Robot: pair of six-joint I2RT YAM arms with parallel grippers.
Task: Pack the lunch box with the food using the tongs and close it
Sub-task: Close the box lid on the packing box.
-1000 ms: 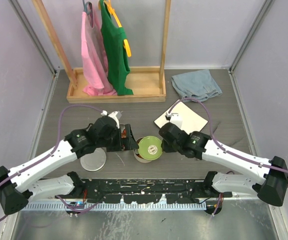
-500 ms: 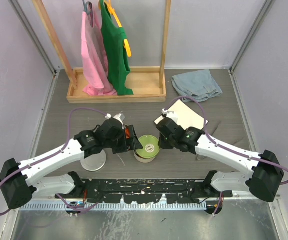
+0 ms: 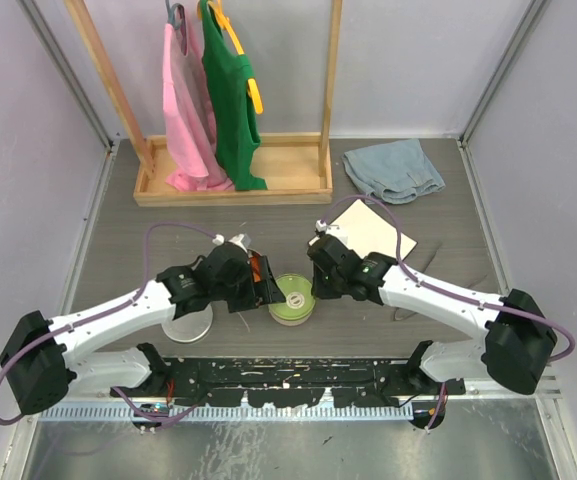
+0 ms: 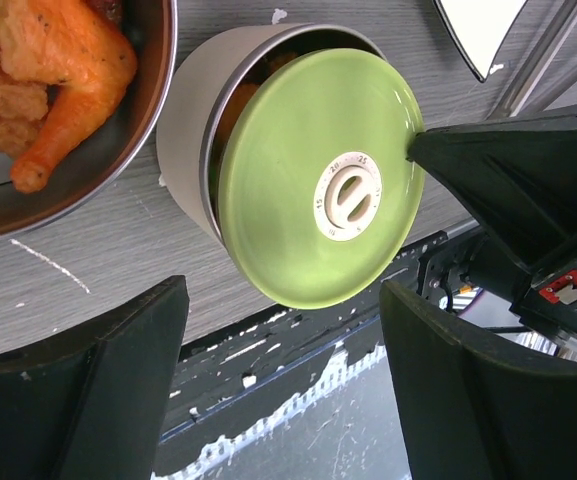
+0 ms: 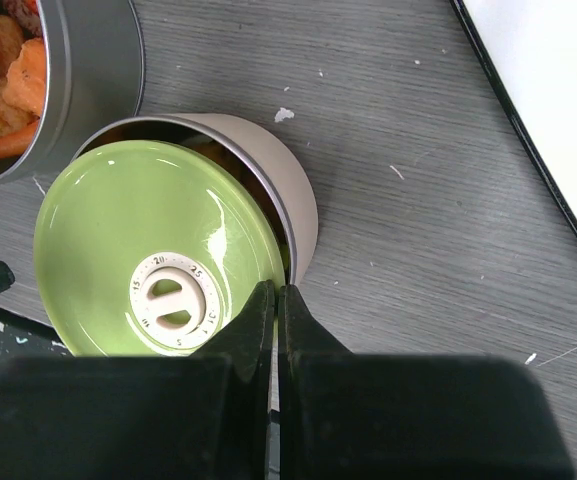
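The lime-green lid [image 5: 148,260] leans tilted on one round steel tin [image 5: 293,205] of the lunch box, leaving a gap with orange food inside. My right gripper [image 5: 276,300] is shut on the lid's rim. From the left, my left gripper [image 4: 283,400] stands open, its fingers [image 4: 88,380] wide apart on either side below the lid [image 4: 318,180]. A second tin [image 4: 163,40] beside it is uncovered and holds orange fried food [image 4: 58,70]. In the top view the lid [image 3: 293,297] sits between both grippers. Slim metal bars [image 4: 546,60], probably the tongs, lie past the plate.
A flat steel lid [image 3: 186,322] lies at the near left under the left arm. The white square plate [image 3: 366,233] sits behind the right arm, a grey cloth [image 3: 393,168] beyond it. A wooden rack [image 3: 233,182] with hanging clothes stands at the back.
The right gripper has carried the green lid left and down onto the tin. My left gripper has moved in toward the tin and its jaws have narrowed a little.
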